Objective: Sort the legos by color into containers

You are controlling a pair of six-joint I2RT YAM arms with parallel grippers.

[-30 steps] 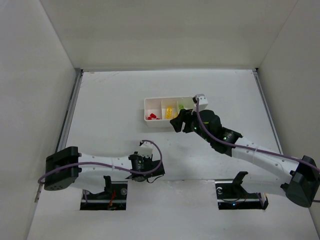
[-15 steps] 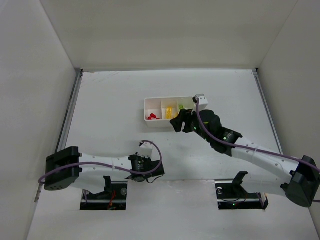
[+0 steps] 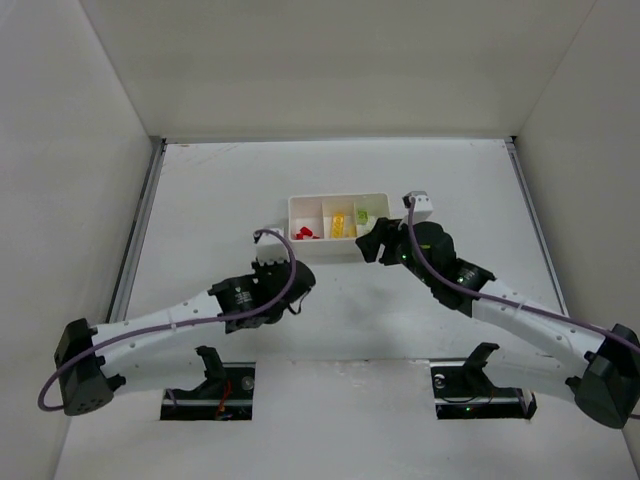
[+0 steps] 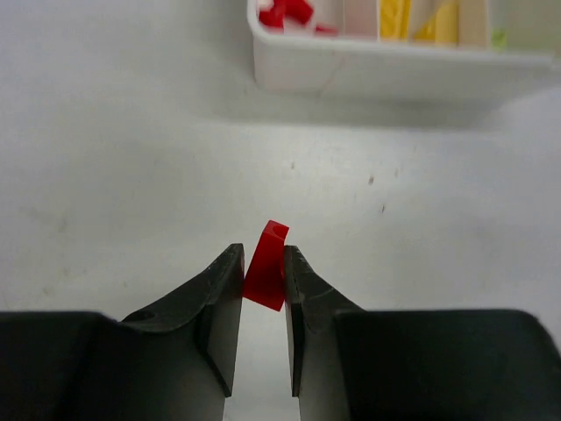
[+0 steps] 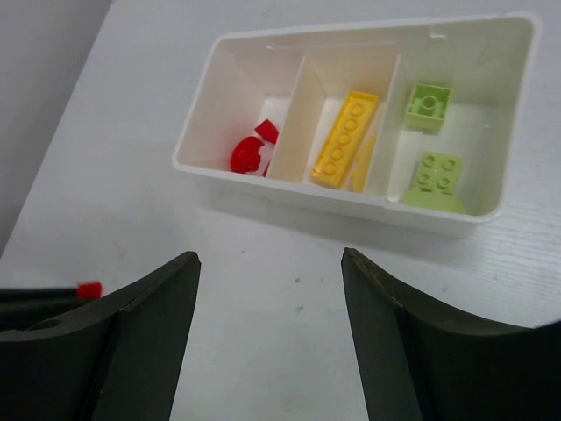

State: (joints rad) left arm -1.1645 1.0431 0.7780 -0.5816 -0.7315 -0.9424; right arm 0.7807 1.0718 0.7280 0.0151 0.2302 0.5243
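carrying looks to be the step in hand. the left arm [image 3: 170,325] stretches across the table toward the white tray [image 3: 340,197]. the left gripper [image 4: 261,263] is clamped on a small red lego piece [image 4: 267,276], pinched edge-on between its two fingers and apparently clear of the surface. the piece sits on the near side of the tray, apart from its wall. the right gripper [image 5: 267,263] hangs in front of the tray with its fingers spread wide and nothing between them.

the tray's three compartments already hold sorted pieces: light-green pieces [image 5: 436,171] at one end, a yellow brick [image 5: 348,136] in the middle, and red bits [image 5: 248,153] at the other end. judging from that, little is left but this red piece. the next move calls for lifting it over the near wall and lining it up above the red end compartment. it should be let go only once it is inside the divider, since so small a bit could bounce or catch on the rim.

plain white walls [image 3: 330,60] close in the workspace on three sides. the table [image 3: 220,200] is flat, matte and white, with a few tiny dark specks [image 4: 372,181] near the tray.
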